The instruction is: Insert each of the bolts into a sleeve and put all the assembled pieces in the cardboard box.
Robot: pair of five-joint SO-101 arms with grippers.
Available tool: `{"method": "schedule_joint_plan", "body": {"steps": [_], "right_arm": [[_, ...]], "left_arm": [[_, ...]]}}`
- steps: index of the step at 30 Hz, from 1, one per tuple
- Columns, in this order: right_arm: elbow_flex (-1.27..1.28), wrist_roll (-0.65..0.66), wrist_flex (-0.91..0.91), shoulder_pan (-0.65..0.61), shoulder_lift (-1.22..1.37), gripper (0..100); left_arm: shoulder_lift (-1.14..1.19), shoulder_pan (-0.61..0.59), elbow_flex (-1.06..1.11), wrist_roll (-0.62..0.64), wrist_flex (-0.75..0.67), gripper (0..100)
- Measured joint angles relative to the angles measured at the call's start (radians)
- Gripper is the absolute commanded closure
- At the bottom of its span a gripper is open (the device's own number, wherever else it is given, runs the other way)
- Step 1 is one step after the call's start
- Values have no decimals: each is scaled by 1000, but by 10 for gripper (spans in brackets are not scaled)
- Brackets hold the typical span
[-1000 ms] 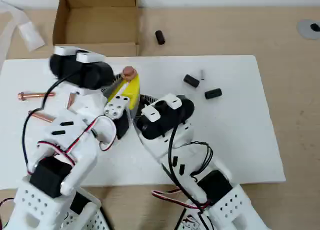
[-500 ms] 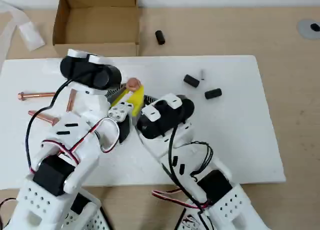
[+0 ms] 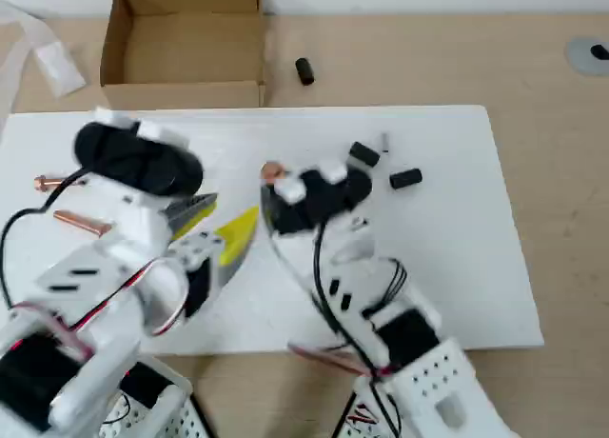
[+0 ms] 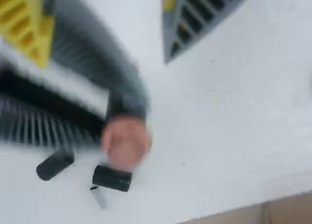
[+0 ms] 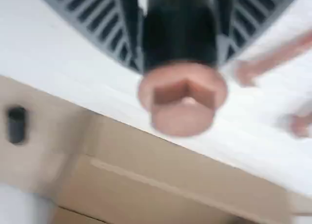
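My right gripper (image 3: 277,187) is shut on a black sleeve (image 5: 178,31) with a copper bolt in it. The bolt's hex head (image 5: 182,97) sticks out past the jaws, mid-mat (image 3: 273,171). My left gripper (image 3: 216,224) hangs open to the left of it, the yellow finger (image 4: 22,24) and the grey finger (image 4: 200,19) wide apart and holding nothing. Two loose copper bolts (image 3: 55,182) (image 3: 80,222) lie at the mat's left edge. Two black sleeves (image 3: 363,154) (image 3: 405,179) lie right of the held piece. The cardboard box (image 3: 186,76) stands open at the far left.
A third black sleeve (image 3: 304,70) lies on the wooden table beyond the white mat (image 3: 457,267), right of the box. A small grey pin (image 3: 384,141) rests by the sleeves. Crumpled white plastic (image 3: 52,62) sits left of the box.
The left gripper has let go of the bolt, opened and pulled back to the left. The right gripper now carries the bolt in its sleeve and has shifted slightly toward the far side.
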Motion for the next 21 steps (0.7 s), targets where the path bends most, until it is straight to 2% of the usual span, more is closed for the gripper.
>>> {"method": "schedule_joint_plan", "body": {"steps": [1,5,15,18,21], "right_arm": [[-57,-20,15,21,58,989],[-356,-69,118,55,345,989],[-1166,-80,153,57,1079,989],[-1375,-80,153,57,1281,989],[-1588,-80,153,57,1479,989]], "left_arm": [[0,-12,-21,-21,25,1000],[0,-138,-44,-84,57,991],[0,-677,-51,-101,64,991],[-2,-767,-51,-101,66,991],[-41,-792,-51,-101,66,991]]}}
